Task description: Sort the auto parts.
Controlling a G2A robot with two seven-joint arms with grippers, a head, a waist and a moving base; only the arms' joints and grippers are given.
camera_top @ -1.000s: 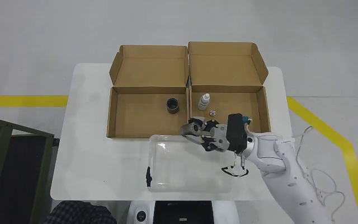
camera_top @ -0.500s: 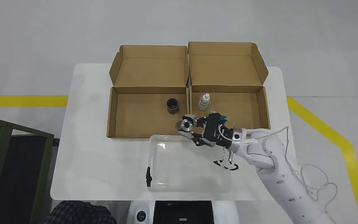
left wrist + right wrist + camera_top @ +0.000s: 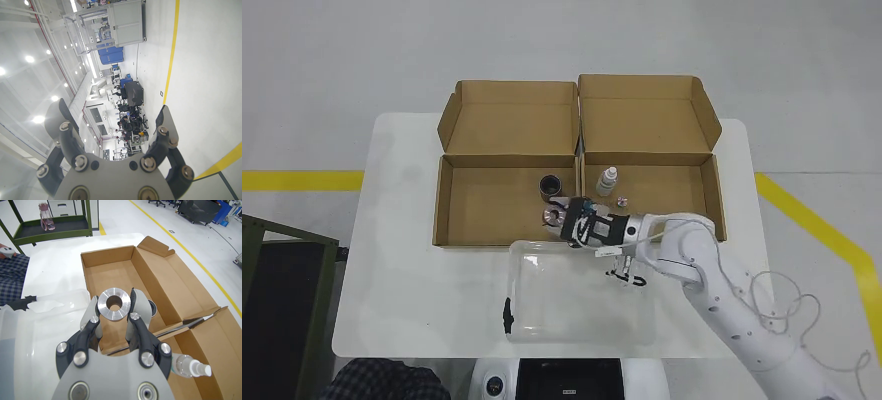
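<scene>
The right hand (image 3: 114, 298) is clenched on a metal ring (image 3: 115, 313), one finger pressing on each side of its rim, with the flat face and centre hole turned toward the wrist camera. In the top view this hand (image 3: 562, 216) holds the ring (image 3: 550, 214) over the near right corner of the left cardboard box (image 3: 487, 205), just inside its front wall. A short dark sleeve (image 3: 551, 186) stands on that box's floor just beyond the ring, close to the wall shared with the right cardboard box (image 3: 662, 190). From the right wrist the sleeve (image 3: 152, 308) peeks out behind one finger.

The right box holds a small white spray bottle (image 3: 607, 181) standing near its left wall and a tiny metal piece (image 3: 622, 200) beside it. Both boxes have their lids folded back, away from the robot.

A clear plastic tray (image 3: 572, 300) sits on the white table (image 3: 402, 250) in front of the boxes, with a small black part (image 3: 508, 315) at its left edge.

The left hand (image 3: 113, 108) is released, its fingers spread wide with nothing between them, and points out toward the hall.
</scene>
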